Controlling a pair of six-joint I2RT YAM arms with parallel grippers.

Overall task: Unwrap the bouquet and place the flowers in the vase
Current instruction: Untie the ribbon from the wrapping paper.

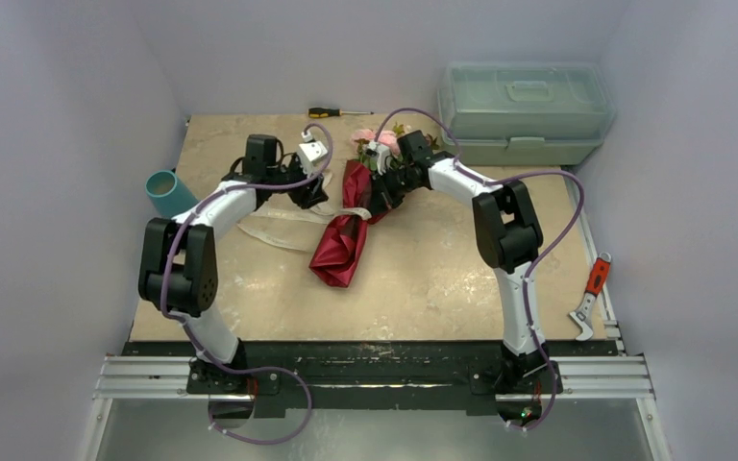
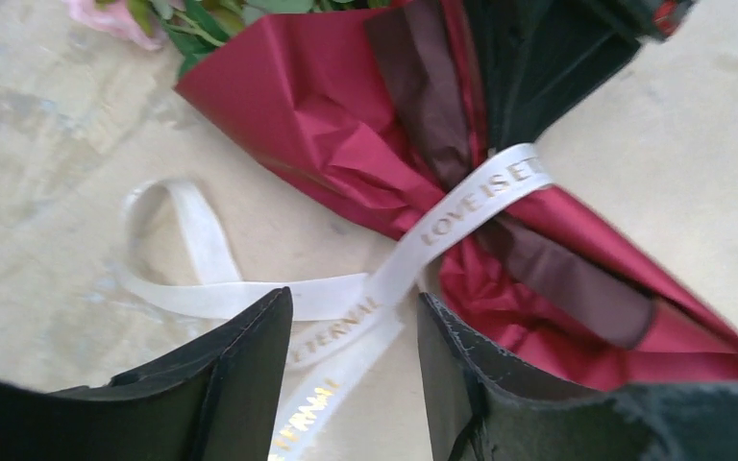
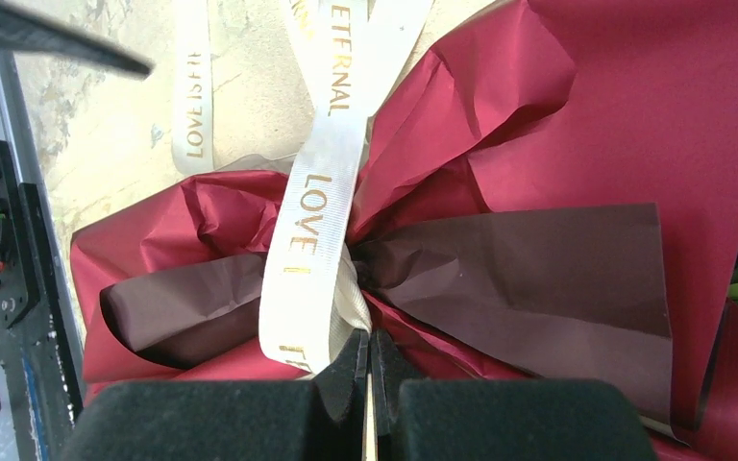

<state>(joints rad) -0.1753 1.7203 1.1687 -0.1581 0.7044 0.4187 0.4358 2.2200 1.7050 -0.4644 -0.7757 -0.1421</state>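
Bouquet (image 1: pixel 346 226) flat on the counter (image 1: pixel 423 279), right beneath both hands. Left hand (image 2: pixel 354 307) parted above the loose ribbon (image 2: pixel 250 293) tail; right hand (image 3: pixel 370 355) pinched shut on ribbon at the waist. Likely light, crinkly, tear-prone paper (image 2: pixel 327 106); slick satin, best gripped by the tail.

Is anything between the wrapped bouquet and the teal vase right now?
Yes: the white-and-black left arm reaches across between the maroon-paper-wrapped bouquet and the teal cylindrical vase; loose cream ribbon lies there too.
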